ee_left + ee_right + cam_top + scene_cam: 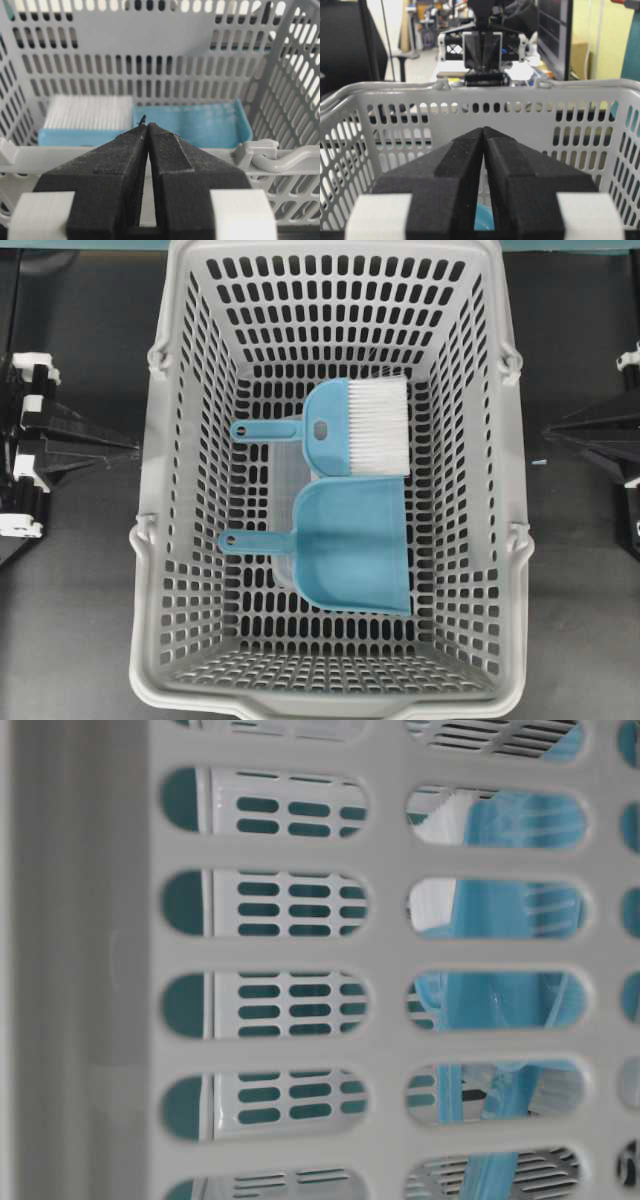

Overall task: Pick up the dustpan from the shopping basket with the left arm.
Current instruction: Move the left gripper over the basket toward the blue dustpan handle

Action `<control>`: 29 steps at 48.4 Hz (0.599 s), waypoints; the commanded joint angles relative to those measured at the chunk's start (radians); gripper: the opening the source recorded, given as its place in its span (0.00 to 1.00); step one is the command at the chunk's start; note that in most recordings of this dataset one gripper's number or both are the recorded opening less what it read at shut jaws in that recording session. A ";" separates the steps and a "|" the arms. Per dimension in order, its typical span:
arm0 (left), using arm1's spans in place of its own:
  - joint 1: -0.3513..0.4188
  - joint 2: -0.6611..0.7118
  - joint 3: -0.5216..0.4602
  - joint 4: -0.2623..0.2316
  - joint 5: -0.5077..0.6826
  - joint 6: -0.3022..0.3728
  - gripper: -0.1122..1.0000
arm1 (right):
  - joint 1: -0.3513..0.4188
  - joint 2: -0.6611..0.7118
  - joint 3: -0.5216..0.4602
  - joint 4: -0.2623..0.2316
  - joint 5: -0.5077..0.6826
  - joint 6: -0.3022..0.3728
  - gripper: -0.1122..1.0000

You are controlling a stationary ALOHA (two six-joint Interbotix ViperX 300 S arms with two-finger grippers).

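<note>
At the left edge we are keeping our left gripper [128,447] outside the shopping basket [180,540], its fingers [125,150] pressed together. In the middle, the dustpan [350,545] is lying flat on the basket floor, handle pointing left, just beside the hand brush [345,427]. At the right edge our right gripper [548,430] is waiting outside, fingers [512,160] pressed together too.

No readable text, label, brand or number is showing on the shopping basket [180,540], the dustpan [355,545] or anything else here.
</note>
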 commanded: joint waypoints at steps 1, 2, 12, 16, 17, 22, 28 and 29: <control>0.002 -0.002 -0.071 0.041 0.057 -0.025 0.15 | -0.003 0.002 -0.018 0.002 0.000 0.006 0.10; 0.002 -0.002 -0.084 0.041 0.081 -0.029 0.15 | -0.003 -0.005 -0.018 0.006 0.008 0.006 0.10; -0.014 0.015 -0.270 0.041 0.411 -0.044 0.10 | -0.003 -0.103 -0.038 0.012 0.212 0.012 0.10; -0.029 0.049 -0.376 0.041 0.543 -0.043 0.10 | -0.002 -0.152 -0.054 0.012 0.308 0.012 0.10; -0.034 0.058 -0.397 0.041 0.571 -0.041 0.10 | -0.002 -0.166 -0.058 0.014 0.333 0.012 0.10; -0.058 0.135 -0.508 0.041 0.704 -0.041 0.10 | -0.002 -0.221 -0.077 0.012 0.448 0.011 0.10; -0.092 0.265 -0.644 0.041 0.859 -0.041 0.10 | -0.002 -0.259 -0.081 0.012 0.532 0.012 0.10; -0.097 0.288 -0.666 0.041 0.884 -0.041 0.10 | -0.002 -0.264 -0.081 0.014 0.543 0.012 0.10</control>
